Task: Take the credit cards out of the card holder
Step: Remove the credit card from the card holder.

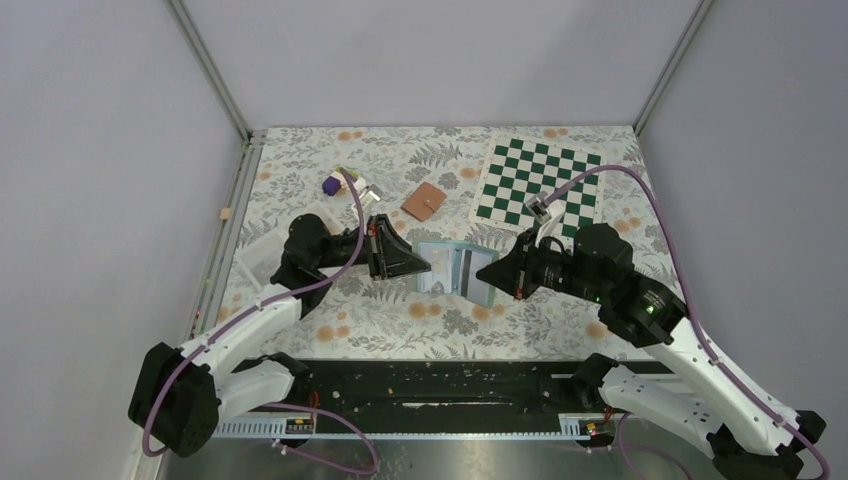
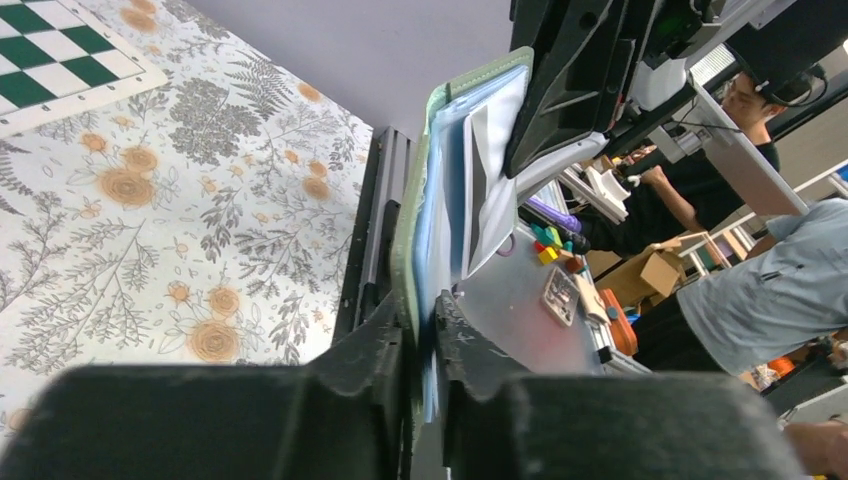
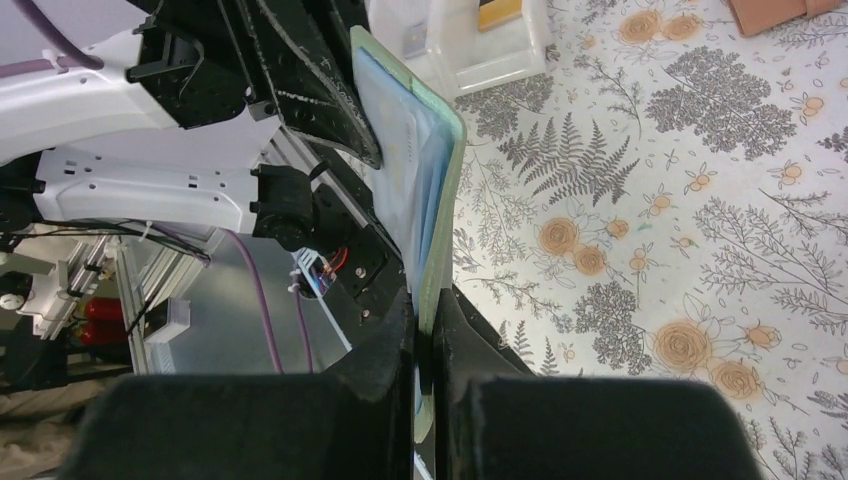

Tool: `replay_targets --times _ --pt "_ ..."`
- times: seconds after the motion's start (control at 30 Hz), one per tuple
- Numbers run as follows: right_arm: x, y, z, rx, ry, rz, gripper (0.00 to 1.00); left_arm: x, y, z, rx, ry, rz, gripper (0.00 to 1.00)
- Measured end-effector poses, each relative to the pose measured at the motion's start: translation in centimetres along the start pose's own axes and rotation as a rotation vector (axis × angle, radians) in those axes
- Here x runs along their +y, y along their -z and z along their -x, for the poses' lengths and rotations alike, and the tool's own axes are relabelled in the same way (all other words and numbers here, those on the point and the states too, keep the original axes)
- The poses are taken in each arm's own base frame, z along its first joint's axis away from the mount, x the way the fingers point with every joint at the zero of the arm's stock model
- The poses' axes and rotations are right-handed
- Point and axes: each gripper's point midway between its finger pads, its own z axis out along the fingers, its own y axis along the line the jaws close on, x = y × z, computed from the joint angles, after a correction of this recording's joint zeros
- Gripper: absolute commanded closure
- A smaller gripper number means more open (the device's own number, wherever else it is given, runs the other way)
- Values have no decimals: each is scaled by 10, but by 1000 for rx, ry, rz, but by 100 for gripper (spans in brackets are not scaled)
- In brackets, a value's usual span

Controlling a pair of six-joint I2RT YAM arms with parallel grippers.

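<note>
The card holder point(image 1: 447, 268), with a pale green cover and light blue plastic pages, is held open between both arms over the middle of the table. My left gripper point(image 1: 425, 268) is shut on its left edge; in the left wrist view the jaws point(image 2: 425, 330) pinch the green cover and blue pages point(image 2: 445, 200). My right gripper point(image 1: 483, 272) is shut on the opposite edge, its jaws point(image 3: 428, 335) clamping the green cover point(image 3: 440, 220). A pale page with a dark stripe point(image 1: 462, 265) shows inside. No credit cards are clearly made out in the pages.
A green-and-white chessboard point(image 1: 540, 182) lies at the back right. A brown wallet point(image 1: 424, 201) and a purple object point(image 1: 331, 186) sit behind the holder. A clear plastic tray point(image 3: 480, 45) at the left holds a yellow-orange flat piece point(image 3: 497, 12).
</note>
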Motion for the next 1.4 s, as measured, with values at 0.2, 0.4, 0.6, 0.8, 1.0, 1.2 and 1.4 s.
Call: replay_targets --times 0.2,0.4,0.6,0.8,1.0,1.2,1.4 --pt "3 2 -9 -17 40 65 92 -3 3 -4 44 17 -41 100" --pt "13 10 -8 -36 122 157 77 -18 3 1 61 38 -159 100" --pt "22 16 -9 -34 160 216 100 -37 6 5 74 47 -260 100" --pt "29 20 -8 -41 172 252 65 -46 10 6 79 39 -287 100" --pt "35 25 -8 -45 155 280 100 -48 10 9 69 28 -294 100" --pt "28 28 -5 -79 133 229 61 -47 10 10 58 28 -291 100" --pt "4 30 2 -107 98 72 35 -41 11 11 29 39 -253 100"
